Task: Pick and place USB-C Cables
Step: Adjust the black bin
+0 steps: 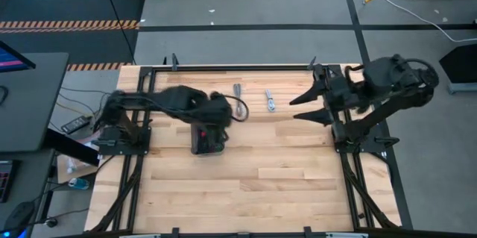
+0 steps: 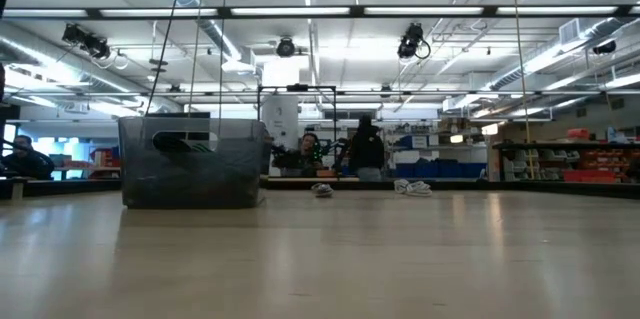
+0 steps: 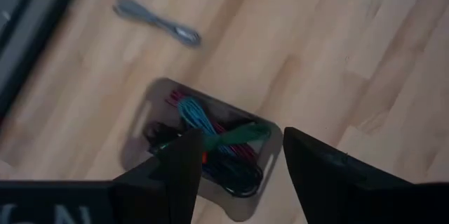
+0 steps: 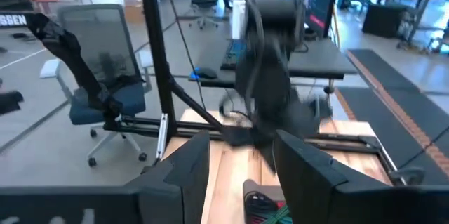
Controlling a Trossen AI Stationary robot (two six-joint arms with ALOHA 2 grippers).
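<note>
lying loose: two cables point(image 1: 238, 91) point(image 1: 270, 101), perhaps five in tray point(image 3: 156, 97)

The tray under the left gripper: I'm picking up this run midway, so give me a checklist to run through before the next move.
1. Left gripper open and empty: ok.
2. Left gripper above the tray: ok.
3. Tray already holds coloured cables: ok; count cannot tell.
4. Cables left on the table: not ok; two grey cables, one and another, lie beyond the tray.
5. Right gripper clear of the work: ok; open, raised at the table's right edge.
</note>
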